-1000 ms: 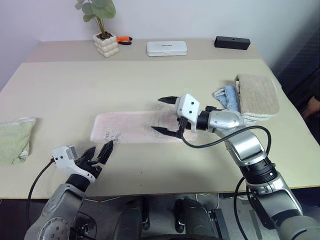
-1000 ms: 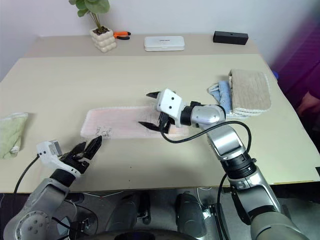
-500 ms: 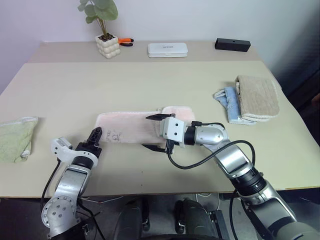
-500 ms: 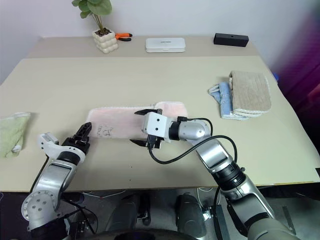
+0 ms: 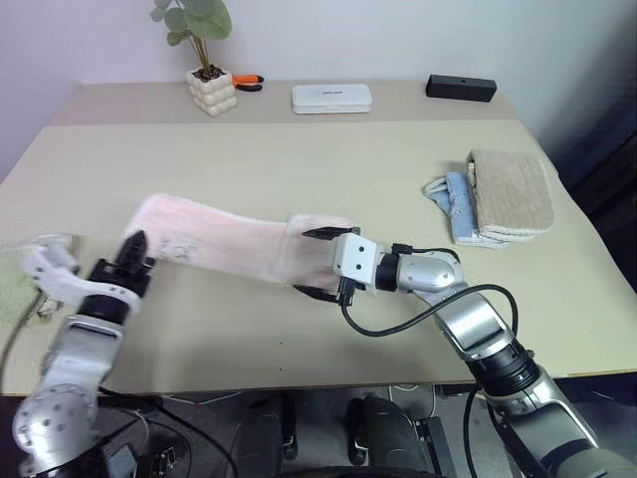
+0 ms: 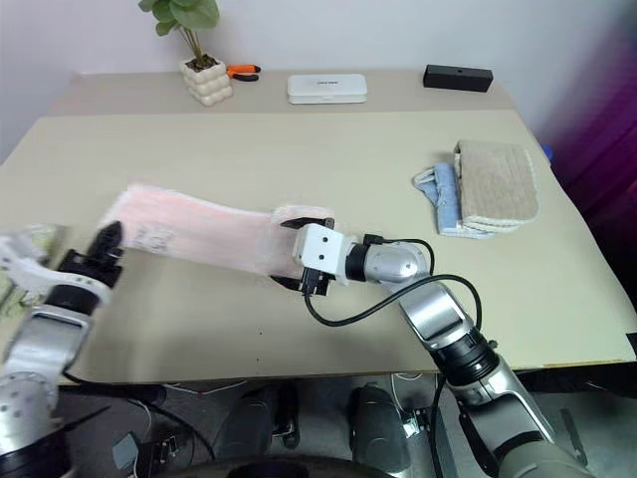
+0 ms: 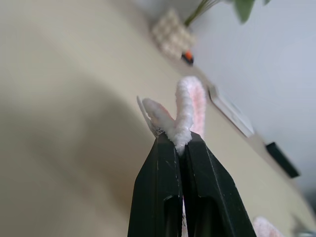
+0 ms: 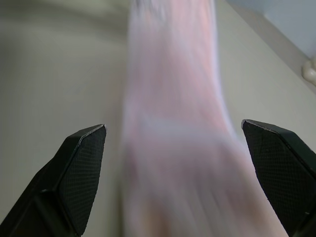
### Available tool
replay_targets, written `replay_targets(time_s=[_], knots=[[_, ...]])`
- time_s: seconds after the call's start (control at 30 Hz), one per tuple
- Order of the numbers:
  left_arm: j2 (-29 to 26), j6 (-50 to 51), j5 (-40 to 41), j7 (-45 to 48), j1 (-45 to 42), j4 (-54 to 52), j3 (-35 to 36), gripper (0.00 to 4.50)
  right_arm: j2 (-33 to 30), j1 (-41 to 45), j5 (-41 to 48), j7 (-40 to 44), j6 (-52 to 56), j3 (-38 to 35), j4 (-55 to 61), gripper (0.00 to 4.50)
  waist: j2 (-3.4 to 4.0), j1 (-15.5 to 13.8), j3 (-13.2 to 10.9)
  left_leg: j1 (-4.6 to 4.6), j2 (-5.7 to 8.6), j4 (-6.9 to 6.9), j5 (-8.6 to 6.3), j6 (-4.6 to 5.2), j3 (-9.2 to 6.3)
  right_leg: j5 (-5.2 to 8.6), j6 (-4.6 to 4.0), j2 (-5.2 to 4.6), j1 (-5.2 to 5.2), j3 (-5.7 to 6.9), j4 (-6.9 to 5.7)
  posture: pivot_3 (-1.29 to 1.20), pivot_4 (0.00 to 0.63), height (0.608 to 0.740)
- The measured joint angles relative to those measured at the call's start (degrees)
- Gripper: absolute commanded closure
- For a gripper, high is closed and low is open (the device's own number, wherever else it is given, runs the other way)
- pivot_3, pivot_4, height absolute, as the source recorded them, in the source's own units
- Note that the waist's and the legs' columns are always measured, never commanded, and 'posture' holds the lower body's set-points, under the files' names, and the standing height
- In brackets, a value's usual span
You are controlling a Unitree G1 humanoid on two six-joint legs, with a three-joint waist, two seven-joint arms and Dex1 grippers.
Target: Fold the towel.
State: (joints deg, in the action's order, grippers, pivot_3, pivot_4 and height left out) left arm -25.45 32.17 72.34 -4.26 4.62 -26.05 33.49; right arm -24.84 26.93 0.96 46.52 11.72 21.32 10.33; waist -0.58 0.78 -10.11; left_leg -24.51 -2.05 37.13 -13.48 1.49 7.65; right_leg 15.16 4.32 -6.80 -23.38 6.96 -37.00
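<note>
A pink towel (image 5: pixel 229 242) stretches across the beige table (image 5: pixel 299 169), its left end lifted clear of the surface. The left gripper (image 5: pixel 132 249) is clamped on that raised end, fingers (image 7: pixel 168 168) pressed together around the fabric. The right gripper (image 5: pixel 314 263) sits at the towel's right end, its fingers (image 8: pixel 81 170) spread wide to either side of the cloth, gripping nothing.
</note>
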Motion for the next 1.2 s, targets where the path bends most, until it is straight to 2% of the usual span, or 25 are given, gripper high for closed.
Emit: replay_targets(time_s=[0.13,0.2,0.37,0.43,0.57,0.7,0.83,0.93,1.0,1.07,1.2], knots=[[-7.4,1.1,-4.2,8.1,-1.5,-1.9,-3.4,4.45,0.0,-0.1,-0.2,-0.9,0.4,-0.3,-0.7,0.0,-0.02,-0.3,0.0,-0.04,0.04,-0.01,-0.08,-0.18,0.0,0.07,-0.13,-0.02,-0.01,-0.01,0.07,0.0,0.15,0.74],[-11.0,2.5,-6.6,13.2,-4.3,-3.3,-8.5,4.45,0.2,-0.3,-0.2,-1.8,0.6,-1.2,-1.7,0.0,-0.02,-0.3,0.0,-0.06,0.06,-0.02,-0.02,-0.3,0.01,0.07,-0.13,-0.03,-0.01,-0.02,0.08,0.0,0.15,0.74],[-16.0,5.1,-12.9,24.4,-11.7,-4.2,-21.0,4.45,0.1,-0.7,-0.3,-3.2,1.5,-2.8,-3.4,0.0,0.01,0.1,0.0,-0.07,0.05,-0.08,-0.01,-0.4,0.08,-0.01,0.02,0.01,-0.1,-0.07,0.04,0.0,0.15,0.74],[-15.4,6.0,-15.7,30.1,-16.4,-2.9,-28.2,4.45,-0.7,-0.8,-2.0,-4.6,1.3,-3.6,-5.5,0.0,0.01,0.0,0.0,-0.07,0.05,-0.07,0.07,-0.31,0.08,0.0,0.03,0.04,-0.1,-0.06,0.02,0.0,0.15,0.74],[-12.9,6.2,-21.9,34.7,-20.7,1.7,-35.7,4.45,-2.0,-1.5,-3.2,-5.9,1.0,-5.0,-7.3,0.0,0.0,0.0,0.0,-0.07,0.03,-0.07,0.09,-0.29,0.1,0.0,0.05,0.06,-0.1,-0.06,0.02,0.0,0.15,0.74],[-7.7,6.2,-25.6,36.9,-23.2,6.0,-39.4,4.45,-3.0,-1.8,-3.6,-6.7,0.9,-6.5,-7.3,0.0,-0.01,0.1,0.0,-0.07,0.04,-0.05,0.1,-0.27,0.1,0.01,0.09,0.04,-0.09,-0.08,0.01,0.0,0.15,0.74],[-6.2,6.4,-27.6,38.0,-22.9,6.9,-39.9,4.45,-3.3,-2.3,-4.1,-7.1,1.1,-7.0,-7.3,0.0,-0.02,0.0,-0.1,-0.07,0.02,-0.05,0.1,-0.27,0.09,0.02,0.11,0.05,-0.09,-0.07,-0.01,0.0,0.15,0.74],[-5.3,7.1,-27.8,38.3,-22.4,6.9,-39.6,3.57,-3.3,-2.5,-4.1,-7.1,1.2,-7.1,-7.3,0.0,-0.02,0.0,-0.1,-0.07,0.02,-0.03,0.1,-0.26,0.09,0.02,0.11,0.02,-0.08,-0.08,-0.01,0.0,0.15,0.74],[-5.3,7.6,-27.8,38.6,-22.0,6.8,-39.1,2.76,-3.3,-2.6,-4.2,-7.1,1.2,-7.1,-7.2,0.0,-0.02,0.0,-0.1,-0.07,0.02,-0.03,0.1,-0.26,0.08,0.02,0.11,0.03,-0.08,-0.08,-0.01,0.0,0.15,0.74],[-5.2,8.7,-26.3,38.4,-21.0,6.5,-36.8,1.75,-3.4,-2.5,-4.2,-7.1,1.2,-7.2,-7.3,0.0,-0.02,0.1,-0.1,-0.07,0.01,-0.03,0.1,-0.26,0.08,0.02,0.11,0.02,-0.08,-0.08,-0.02,0.0,0.15,0.74],[-6.2,11.1,-21.4,37.5,-19.8,4.3,-29.8,1.75,-5.6,-2.5,-4.1,-6.6,1.2,-8.5,-7.3,0.0,-0.02,0.0,-0.1,-0.07,0.02,-0.02,0.09,-0.25,0.07,0.02,0.11,0.0,-0.07,-0.08,-0.01,0.0,0.15,0.74]])
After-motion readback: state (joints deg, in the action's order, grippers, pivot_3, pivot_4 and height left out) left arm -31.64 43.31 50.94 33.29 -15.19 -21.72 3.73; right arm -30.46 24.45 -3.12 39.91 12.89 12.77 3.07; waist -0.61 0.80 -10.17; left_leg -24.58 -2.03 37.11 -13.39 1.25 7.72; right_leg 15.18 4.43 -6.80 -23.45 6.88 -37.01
